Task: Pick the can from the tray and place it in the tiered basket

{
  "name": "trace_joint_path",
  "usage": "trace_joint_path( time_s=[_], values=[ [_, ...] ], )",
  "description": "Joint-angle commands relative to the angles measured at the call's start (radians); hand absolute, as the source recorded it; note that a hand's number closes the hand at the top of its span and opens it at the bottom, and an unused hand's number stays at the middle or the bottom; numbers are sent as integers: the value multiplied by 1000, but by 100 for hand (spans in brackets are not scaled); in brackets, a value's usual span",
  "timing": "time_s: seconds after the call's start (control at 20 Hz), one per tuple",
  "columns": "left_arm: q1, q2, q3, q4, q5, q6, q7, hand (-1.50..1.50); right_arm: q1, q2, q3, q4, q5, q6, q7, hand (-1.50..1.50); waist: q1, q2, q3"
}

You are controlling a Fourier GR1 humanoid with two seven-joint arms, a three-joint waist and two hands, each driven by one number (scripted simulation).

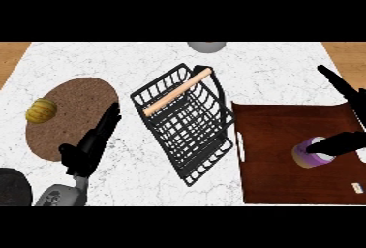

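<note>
A purple can (pixel 312 153) with a pale top stands on the dark brown tray (pixel 279 160) at the right. My right hand (pixel 348 140) comes in from the right edge; its thumb lies against the can's right side and its fingers (pixel 337 82) stretch straight up past the tray's far edge, so the hand is open. The black wire tiered basket (pixel 187 121) with a wooden handle (pixel 177 92) sits tilted in the middle of the counter, left of the tray. My left hand (pixel 91 143) rests open at the lower left, fingers straight, pointing toward the basket.
A round brown mat (pixel 71 97) at the left carries a small yellow squash (pixel 41 110). A grey round object (pixel 206 46) shows at the counter's far edge. A dark round thing (pixel 13 186) sits in the lower left corner. Wooden floor borders both upper corners.
</note>
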Motion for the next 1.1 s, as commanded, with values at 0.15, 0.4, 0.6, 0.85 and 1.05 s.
trace_joint_path(
  time_s=[0.15,0.4,0.6,0.85,1.05],
  values=[
    [-1,-34,-25,-5,-24,25,0,0,-44,-297,109,-194,72,318,298,-150,3,0,0],
    [13,-24,-5,-26,-25,19,3,0,-21,-305,76,-426,-65,426,568,-150,11,5,6],
    [-27,-22,24,-5,-27,-5,21,0,29,-262,32,-482,-57,449,677,-150,19,10,8],
    [43,-32,12,-46,-40,-32,-8,0,4,-115,65,-523,89,382,810,-150,32,11,8],
    [-36,-52,36,46,-57,-29,-9,0,113,-124,112,-513,237,410,783,-150,19,13,8]
  ],
)
